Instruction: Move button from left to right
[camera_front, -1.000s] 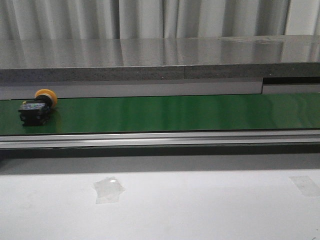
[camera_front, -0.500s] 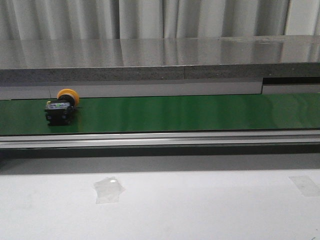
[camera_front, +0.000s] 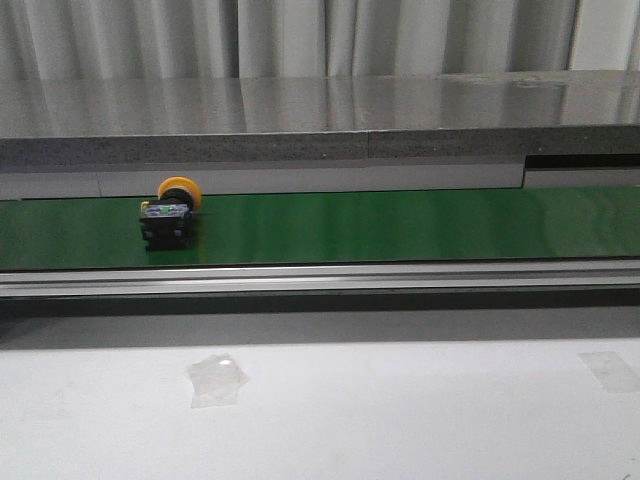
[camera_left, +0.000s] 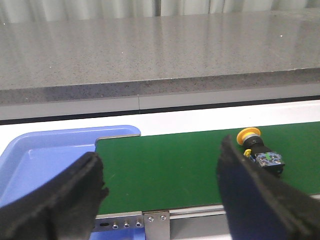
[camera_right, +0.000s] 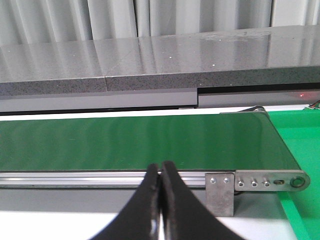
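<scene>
The button (camera_front: 170, 214), with a yellow-orange cap and a dark blocky body, lies on the green conveyor belt (camera_front: 400, 225) in its left part. It also shows in the left wrist view (camera_left: 259, 152), just beyond one finger of my left gripper (camera_left: 160, 167). That gripper is wide open and empty, near the belt's left end. My right gripper (camera_right: 160, 172) is shut and empty in front of the belt's right end (camera_right: 150, 140). Neither gripper shows in the front view.
A blue tray (camera_left: 45, 157) sits at the belt's left end. A green bin (camera_right: 302, 150) sits past the right end. A grey stone ledge (camera_front: 320, 120) runs behind the belt. Two tape patches (camera_front: 215, 380) lie on the white table.
The button has moved to the right along the belt, by about a hundred pixels over the second. My left gripper has moved too; nothing else has.
</scene>
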